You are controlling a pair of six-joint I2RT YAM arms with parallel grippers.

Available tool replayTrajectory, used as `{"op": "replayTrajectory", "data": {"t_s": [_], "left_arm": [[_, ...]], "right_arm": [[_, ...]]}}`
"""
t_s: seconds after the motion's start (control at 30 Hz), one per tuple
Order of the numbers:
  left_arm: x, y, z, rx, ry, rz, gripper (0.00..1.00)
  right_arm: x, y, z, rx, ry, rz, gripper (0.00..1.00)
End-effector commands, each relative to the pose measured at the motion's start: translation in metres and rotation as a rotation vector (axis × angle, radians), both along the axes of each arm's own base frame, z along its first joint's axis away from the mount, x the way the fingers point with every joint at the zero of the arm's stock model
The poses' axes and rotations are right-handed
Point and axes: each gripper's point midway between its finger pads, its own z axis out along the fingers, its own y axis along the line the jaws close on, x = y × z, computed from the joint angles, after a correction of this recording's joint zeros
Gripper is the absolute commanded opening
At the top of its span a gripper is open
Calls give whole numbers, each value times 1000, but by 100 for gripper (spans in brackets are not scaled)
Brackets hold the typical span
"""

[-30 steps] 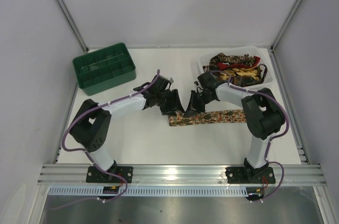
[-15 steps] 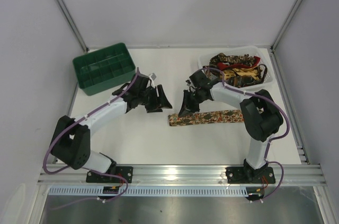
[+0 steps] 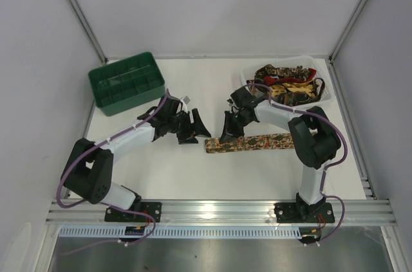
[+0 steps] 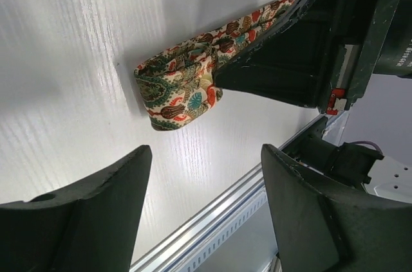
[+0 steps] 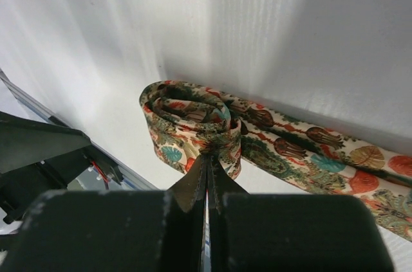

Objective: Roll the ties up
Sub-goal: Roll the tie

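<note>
One tie (image 3: 257,141) with a floral print lies flat on the white table, its left end wound into a small loose roll (image 3: 212,146). In the right wrist view my right gripper (image 5: 208,156) is shut, its tips pinching the near edge of that roll (image 5: 190,121); the flat length (image 5: 309,150) runs off to the right. My left gripper (image 3: 195,132) stands open just left of the roll, not touching it. The left wrist view shows the roll (image 4: 180,92) beyond the open left gripper (image 4: 206,153), with the right gripper's black body (image 4: 302,60) against it.
A green compartmented crate (image 3: 127,83) sits at the back left. At the back right a white tray (image 3: 246,79) holds a heap of more ties (image 3: 290,85). An aluminium rail (image 3: 219,209) runs along the near table edge.
My left gripper has let go, pulled back to the left away from the roll and opened wider. The right gripper stays shut at the roll.
</note>
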Motion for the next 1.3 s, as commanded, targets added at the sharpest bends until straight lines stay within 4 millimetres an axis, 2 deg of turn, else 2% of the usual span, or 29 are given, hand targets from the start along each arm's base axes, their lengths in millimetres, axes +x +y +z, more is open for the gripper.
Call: {"op": "replayTrajectory", "data": {"t_s": [0.0, 0.3, 0.43, 0.57, 0.73, 0.9, 1.2, 1.27], "left_arm": [[4, -11, -2, -60, 15, -11, 74], [-2, -30, -29, -35, 91, -58, 72], [3, -37, -41, -18, 116, -56, 72], [8, -39, -47, -1, 138, -23, 71], [15, -44, -42, -33, 128, 12, 70], [12, -45, -50, -35, 171, 37, 69], [17, -53, -59, -37, 198, 57, 53], [19, -58, -58, -50, 192, 50, 43]], "right_arm": [[6, -6, -7, -17, -10, -5, 0], [10, -15, -20, -38, 3, -17, 0], [9, -16, -22, -32, 11, -18, 0], [7, -16, -22, -30, 13, -17, 0], [5, -15, -23, -28, 15, -10, 0], [5, -15, -23, -27, 12, -9, 0], [4, -15, -21, -29, 14, -6, 0], [5, -14, -18, -24, 5, -3, 0]]}}
